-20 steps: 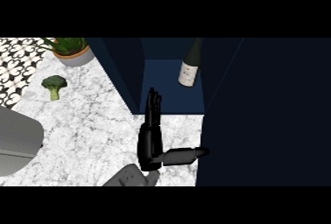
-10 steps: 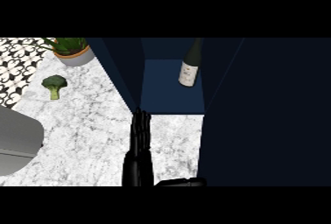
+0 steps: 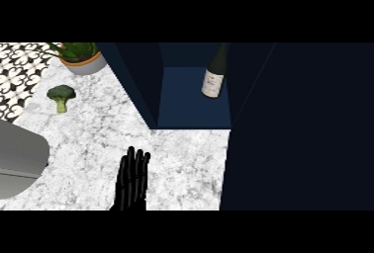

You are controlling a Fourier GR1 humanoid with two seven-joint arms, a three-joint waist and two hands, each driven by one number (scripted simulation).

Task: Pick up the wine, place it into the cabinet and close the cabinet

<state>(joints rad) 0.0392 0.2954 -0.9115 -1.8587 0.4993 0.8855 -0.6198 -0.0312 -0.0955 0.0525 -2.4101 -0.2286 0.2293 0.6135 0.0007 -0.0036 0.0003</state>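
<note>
White marble counter (image 3: 95, 133) veined in grey fills the left and middle of the head view, bordered at far left by a strip of black-and-white patterned tile (image 3: 18, 74). Dark navy cabinet (image 3: 194, 99) stands on the counter toward the back, its interior open to view with a blue floor between two side walls. A wide navy door panel (image 3: 300, 128) covers the whole right side of the view.

Inside the cabinet, the wine bottle (image 3: 214, 74) stands upright on the blue floor, close to the right wall, its pale label facing out and its neck reaching up to the top of the view.

One black hand (image 3: 132, 180) comes up from the lower edge over the marble, fingers straight and held together, pointing toward the cabinet. It holds nothing and is well apart from the bottle. Which of the robot's hands it is cannot be told for sure from this view; it sits left of centre.

At the back left corner a potted plant (image 3: 80, 57) sits in a grey pot. Near it, closer to the front, a broccoli floret (image 3: 61, 96) lies on the marble. A grey rounded object (image 3: 18, 158) shows at the left edge.
</note>
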